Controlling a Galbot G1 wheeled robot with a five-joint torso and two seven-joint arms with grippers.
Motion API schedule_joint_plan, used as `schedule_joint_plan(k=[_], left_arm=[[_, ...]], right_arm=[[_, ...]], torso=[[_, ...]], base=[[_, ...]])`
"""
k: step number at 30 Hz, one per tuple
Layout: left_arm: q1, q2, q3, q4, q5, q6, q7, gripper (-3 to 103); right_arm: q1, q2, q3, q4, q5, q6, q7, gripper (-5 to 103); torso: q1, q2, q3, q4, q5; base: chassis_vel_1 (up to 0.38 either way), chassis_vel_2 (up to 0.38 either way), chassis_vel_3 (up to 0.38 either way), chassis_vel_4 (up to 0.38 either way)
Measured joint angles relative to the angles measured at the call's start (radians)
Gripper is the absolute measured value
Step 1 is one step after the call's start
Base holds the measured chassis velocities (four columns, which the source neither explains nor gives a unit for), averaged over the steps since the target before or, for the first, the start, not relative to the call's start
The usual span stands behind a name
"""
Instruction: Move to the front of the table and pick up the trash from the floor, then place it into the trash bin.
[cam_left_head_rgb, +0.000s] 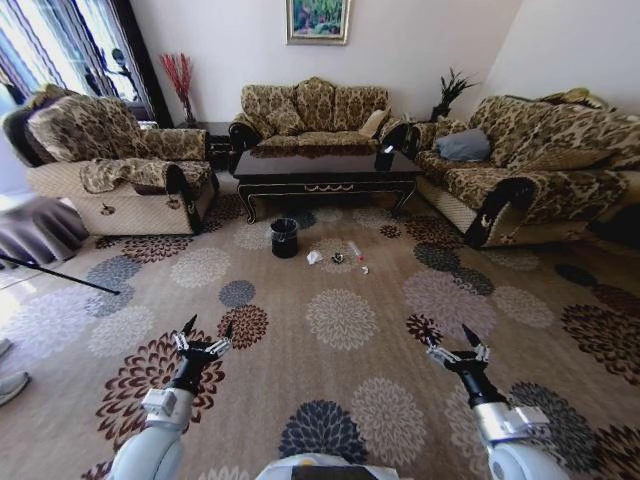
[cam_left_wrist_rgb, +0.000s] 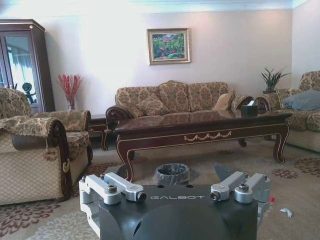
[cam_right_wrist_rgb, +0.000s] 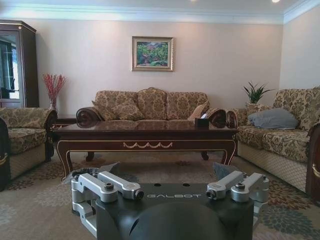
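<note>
1. "GALBOT" stands in pale letters on the dark housing of the left gripper (cam_left_wrist_rgb: 175, 197), between its two metal finger mounts.
2. "GALBOT" stands likewise on the dark housing of the right gripper (cam_right_wrist_rgb: 172, 195).
3. No other text or number is legible.

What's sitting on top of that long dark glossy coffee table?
A small black box-shaped holder with something white poking out stands near the right end of the glossy dark wood coffee table. The rest of the top shows reflections; the rest of the holder's contents is hidden.
</note>
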Motion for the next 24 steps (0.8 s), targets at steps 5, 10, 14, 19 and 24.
schedule_joint_plan(k=[5, 10, 14, 19, 24], left_arm=[[-0.005, 0.000, -0.001, 0.001, -0.003, -0.004, 0.001, 99], [-0.007, 0.003, -0.003, -0.010, -0.009, 0.001, 0.003, 99], [0.002, 0.001, -0.006, -0.021, -0.007, 0.001, 0.003, 99], [0.028, 0.002, -0.022, -0.037, -0.003, -0.004, 0.003, 99], [0.093, 0.019, -0.052, -0.055, 0.014, -0.028, 0.009, 99]], right_arm=[[-0.001, 0.000, 0.001, 0.003, 0.000, -0.001, 0.000, 100], [0.000, 0.001, 0.001, 0.006, 0.000, -0.002, 0.000, 100], [0.000, 0.001, 0.001, 0.006, 0.000, -0.002, 0.000, 100], [0.000, 0.000, 0.001, 0.006, 0.000, 0.000, 0.000, 100], [0.027, -0.007, -0.019, -0.013, -0.045, 0.010, -0.002, 100]], torso=[[-0.008, -0.021, -0.012, 0.0000, 0.0000], [-0.018, -0.042, -0.024, 0.0000, 0.0000], [-0.024, -0.056, -0.032, 0.0000, 0.0000], [-0.032, -0.077, -0.045, -0.0001, 0.0000], [-0.045, -0.110, -0.065, 0.0001, 0.0000]], base=[[0.000, 0.000, 0.000, 0.000], [0.000, 0.000, 0.000, 0.000], [0.000, 0.000, 0.000, 0.000], [0.000, 0.000, 0.000, 0.000], [0.000, 0.000, 0.000, 0.000]])
